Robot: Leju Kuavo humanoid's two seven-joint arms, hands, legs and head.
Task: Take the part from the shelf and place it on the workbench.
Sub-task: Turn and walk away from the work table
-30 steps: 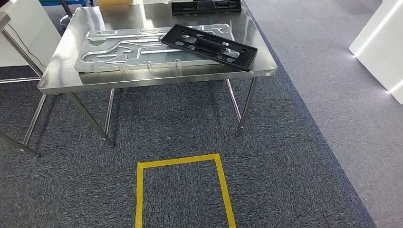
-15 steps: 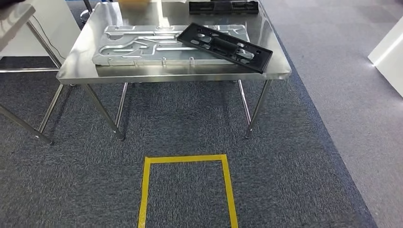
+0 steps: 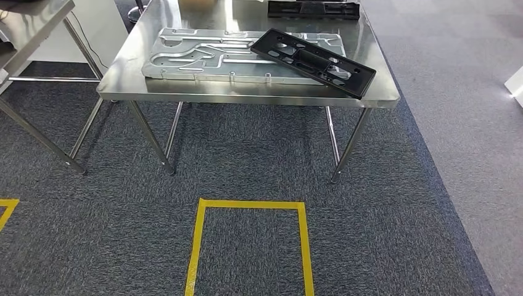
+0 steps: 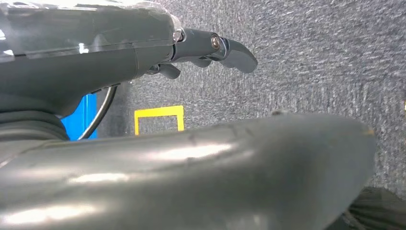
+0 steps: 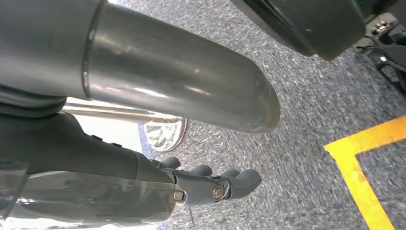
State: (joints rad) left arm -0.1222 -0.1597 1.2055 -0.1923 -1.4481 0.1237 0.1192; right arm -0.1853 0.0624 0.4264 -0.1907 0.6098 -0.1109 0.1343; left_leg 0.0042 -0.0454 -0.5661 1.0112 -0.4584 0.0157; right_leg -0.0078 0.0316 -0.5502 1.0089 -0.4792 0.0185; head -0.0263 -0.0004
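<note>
The black part [image 3: 313,62] lies on the steel workbench [image 3: 123,80], towards its right — partly over a grey metal plate [image 3: 203,55]. Left hand [image 4: 201,48] and right hand [image 5: 210,184] hang over carpet, fingers loosely apart, holding nothing.

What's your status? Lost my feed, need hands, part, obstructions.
Left hand and right hand empty, hanging over carpet. Black rectangular plastic frame part lies on steel workbench, atop silver grooved metal plate.
</note>
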